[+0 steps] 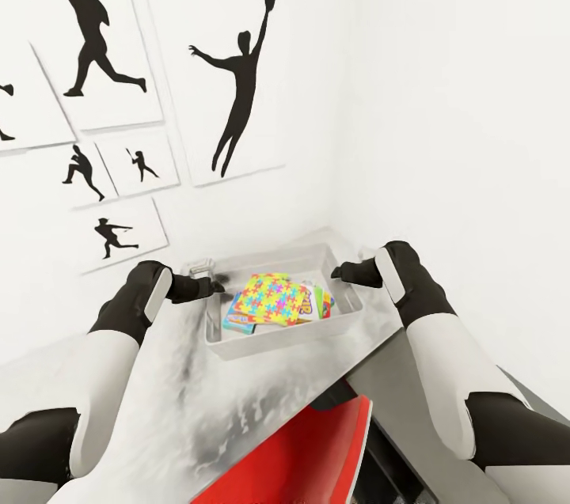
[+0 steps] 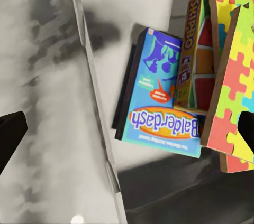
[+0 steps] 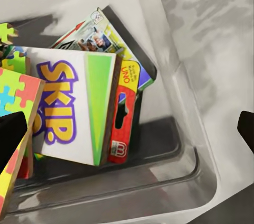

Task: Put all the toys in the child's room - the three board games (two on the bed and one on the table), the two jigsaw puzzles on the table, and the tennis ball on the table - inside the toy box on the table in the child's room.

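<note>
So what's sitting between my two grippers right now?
The toy box, holding a puzzle over game boxes, in the head view.

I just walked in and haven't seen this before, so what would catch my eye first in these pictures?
Probably the bright jigsaw puzzle lying on top of game boxes inside the pale toy box on the table, with the left gripper and right gripper at the box's two ends. Next, the black baseball-player silhouettes on the white wall behind, and a red chair under the table edge.
</note>
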Robot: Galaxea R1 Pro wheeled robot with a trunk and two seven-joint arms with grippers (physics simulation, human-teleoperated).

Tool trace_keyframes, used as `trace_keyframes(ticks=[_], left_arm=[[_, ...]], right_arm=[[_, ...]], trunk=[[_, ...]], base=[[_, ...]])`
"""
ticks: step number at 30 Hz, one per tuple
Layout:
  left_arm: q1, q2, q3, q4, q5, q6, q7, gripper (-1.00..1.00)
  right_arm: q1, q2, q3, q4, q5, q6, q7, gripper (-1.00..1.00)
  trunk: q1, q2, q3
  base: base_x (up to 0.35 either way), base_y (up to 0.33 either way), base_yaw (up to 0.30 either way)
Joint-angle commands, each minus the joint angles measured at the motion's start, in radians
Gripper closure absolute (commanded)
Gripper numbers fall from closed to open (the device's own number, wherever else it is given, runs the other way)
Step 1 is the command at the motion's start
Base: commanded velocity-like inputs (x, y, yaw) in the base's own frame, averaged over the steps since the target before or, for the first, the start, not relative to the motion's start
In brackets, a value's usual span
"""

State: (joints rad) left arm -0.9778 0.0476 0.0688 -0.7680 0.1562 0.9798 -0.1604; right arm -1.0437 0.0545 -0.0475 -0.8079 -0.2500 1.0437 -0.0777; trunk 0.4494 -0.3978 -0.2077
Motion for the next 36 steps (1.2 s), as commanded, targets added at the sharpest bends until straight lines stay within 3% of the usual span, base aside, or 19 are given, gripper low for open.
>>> trace_keyframes(ticks=[1,12,36], left_arm=[[-0.001,0.000,0.002,-0.001,0.003,0.005,-0.001,-1.00],[-0.001,0.000,0.002,-0.001,0.003,0.004,-0.001,-1.00],[-0.001,0.000,0.000,-0.001,0.002,0.002,-0.001,-1.00]], right_arm=[[-0.001,0.001,-0.003,-0.001,-0.009,0.003,-0.008,-1.00],[-0.001,-0.014,-0.002,-0.002,-0.009,0.003,-0.008,-1.00],[0.000,-0.015,0.000,-0.004,-0.008,0.003,-0.007,-1.00]], trunk=[[0.001,-0.002,-0.004],[0.001,-0.002,-0.022],[0.001,-0.002,-0.061]], base=[[0.000,0.000,0.000],[0.000,0.000,0.000],[0.000,0.000,0.000]])
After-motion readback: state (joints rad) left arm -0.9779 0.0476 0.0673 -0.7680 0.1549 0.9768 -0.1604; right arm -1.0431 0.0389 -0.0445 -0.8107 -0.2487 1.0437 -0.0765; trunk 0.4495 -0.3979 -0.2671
